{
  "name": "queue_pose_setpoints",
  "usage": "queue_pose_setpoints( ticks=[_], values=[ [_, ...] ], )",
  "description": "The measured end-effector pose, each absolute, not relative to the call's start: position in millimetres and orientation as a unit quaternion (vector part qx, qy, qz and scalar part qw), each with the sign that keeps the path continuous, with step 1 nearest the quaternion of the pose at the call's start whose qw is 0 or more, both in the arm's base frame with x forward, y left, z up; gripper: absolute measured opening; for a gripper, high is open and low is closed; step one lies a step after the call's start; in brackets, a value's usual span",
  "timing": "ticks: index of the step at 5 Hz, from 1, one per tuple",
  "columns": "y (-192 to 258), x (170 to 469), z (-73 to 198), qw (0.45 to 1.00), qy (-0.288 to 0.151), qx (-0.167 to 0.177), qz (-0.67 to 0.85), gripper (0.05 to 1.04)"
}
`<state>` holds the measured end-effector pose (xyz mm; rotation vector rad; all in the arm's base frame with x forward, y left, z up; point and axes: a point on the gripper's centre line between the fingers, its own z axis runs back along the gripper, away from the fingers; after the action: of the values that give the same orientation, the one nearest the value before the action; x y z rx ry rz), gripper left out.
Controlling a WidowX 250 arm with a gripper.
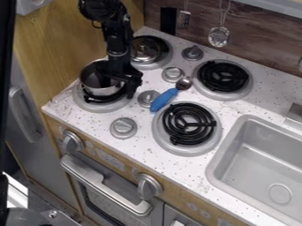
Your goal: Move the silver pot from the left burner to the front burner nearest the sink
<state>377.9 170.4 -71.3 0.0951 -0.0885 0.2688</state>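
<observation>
The black gripper point(122, 79) hangs at the right side of a silver metal pot point(102, 89) on the left front burner, over the pot's right rim and up against it. Part of that rim is hidden behind the gripper. The pot stands upright, its inside dark. To the right of the gripper, a spoon with a blue handle point(163, 99) lies slantwise on the white speckled counter between the burners, its metal bowl towards the back.
Behind the arm, a lidded pan point(146, 49) sits on the back left burner. Two black coil burners, one front point(189, 123) and one back point(223, 76), are to the right, with several grey knobs between burners. A grey sink point(259, 165) is at the right; utensils hang on the back wall.
</observation>
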Motion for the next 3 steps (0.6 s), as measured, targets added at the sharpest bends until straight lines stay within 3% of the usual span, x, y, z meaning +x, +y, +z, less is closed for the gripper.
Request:
queue_pose_setpoints(
  ticks=[1, 3],
  values=[
    [169, 391, -72, 0.991, -0.039, 0.059, 0.111, 0.945],
    [153, 388, -70, 0.993, -0.050, 0.070, 0.083, 0.381]
  ],
)
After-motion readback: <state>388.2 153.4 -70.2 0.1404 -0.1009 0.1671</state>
